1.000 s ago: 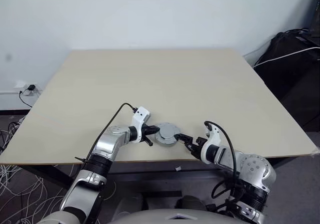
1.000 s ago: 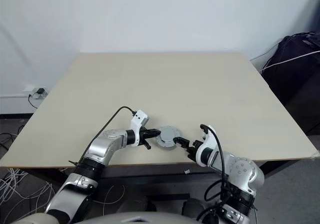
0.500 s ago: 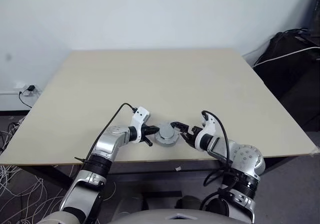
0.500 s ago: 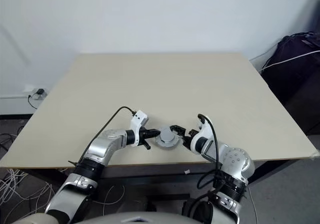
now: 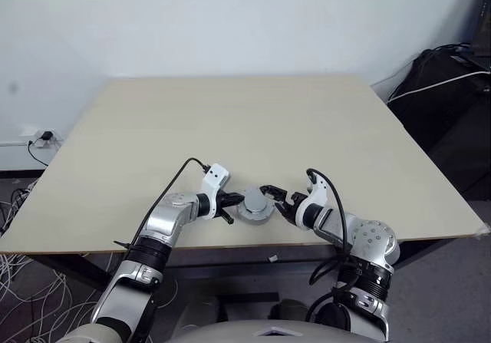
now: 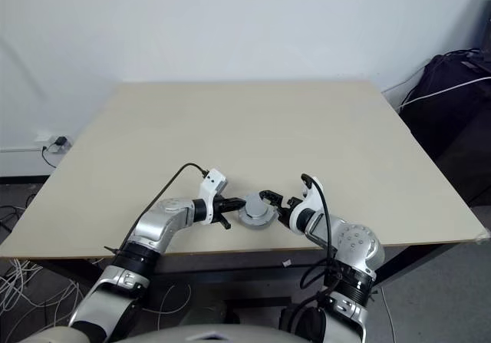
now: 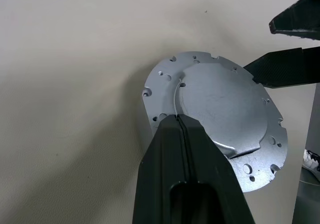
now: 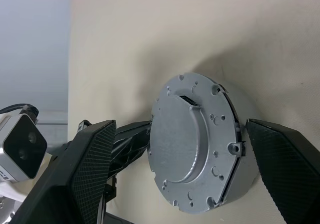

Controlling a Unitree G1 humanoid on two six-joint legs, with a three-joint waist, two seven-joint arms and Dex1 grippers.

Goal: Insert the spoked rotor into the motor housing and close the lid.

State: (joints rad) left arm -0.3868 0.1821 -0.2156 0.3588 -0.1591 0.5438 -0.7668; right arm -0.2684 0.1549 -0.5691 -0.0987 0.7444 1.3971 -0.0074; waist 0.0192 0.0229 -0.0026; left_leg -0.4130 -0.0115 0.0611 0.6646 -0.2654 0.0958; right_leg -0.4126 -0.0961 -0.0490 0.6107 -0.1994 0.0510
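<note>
The lid [image 5: 254, 202] sits on the pale table [image 5: 253, 120], close to the near edge and roughly midway between the two arms. It is a silver-grey round cap with a raised centre panel and small holes dotted round its flange, and beneath it a silver cylindrical wall shows in the right wrist view.

The left tool [image 7: 179, 118] comes in from the left of the lid. Its two black fingers are pressed together with nothing between them, and the joined tip rests at the lid's left edge, right where the raised panel meets the flange. Whether it presses or merely touches I cannot tell.

The right tool [image 8: 185, 149] comes in from the right, pointing toward the left one. Its fingers [image 8: 90, 159] are spread wide apart, both tips at the lid's right side, and the round piece is not between them. Neither pad is seen touching the metal wall.

A black cable [image 5: 173, 186] loops over the left forearm. Dark bags [image 5: 449, 90] sit off the table's far right side.
</note>
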